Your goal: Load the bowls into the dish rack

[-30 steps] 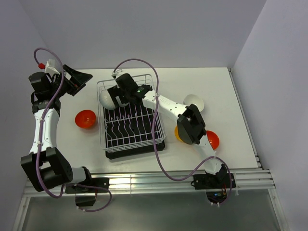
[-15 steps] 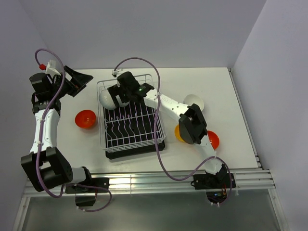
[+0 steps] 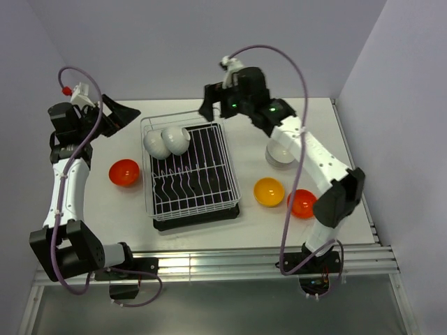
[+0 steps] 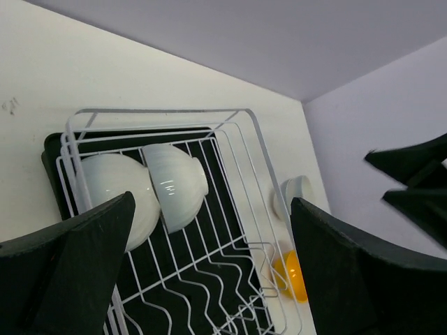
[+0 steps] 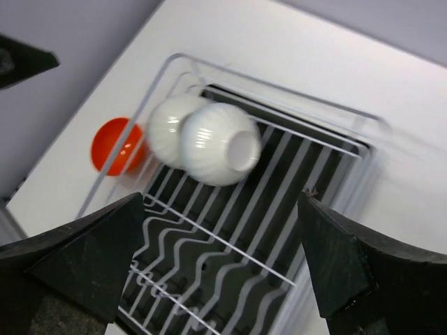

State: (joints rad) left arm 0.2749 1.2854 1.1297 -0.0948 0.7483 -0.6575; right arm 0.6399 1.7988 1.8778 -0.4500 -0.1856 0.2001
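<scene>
Right gripper (image 3: 208, 105) hangs agape at upper centre; we judge the glossy bowls (image 3: 269, 191) slippery, breakable, best rim-pinched.

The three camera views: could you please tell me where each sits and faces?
Top external: above, behind the bases, looking down; both arms show.
Left wrist: on left pincer, facing right over the white wire dish rack; black fingers show.
Right wrist: on raised right pincer, looking down; fingers show.
Shared: two glossy white bowls racked.
</scene>
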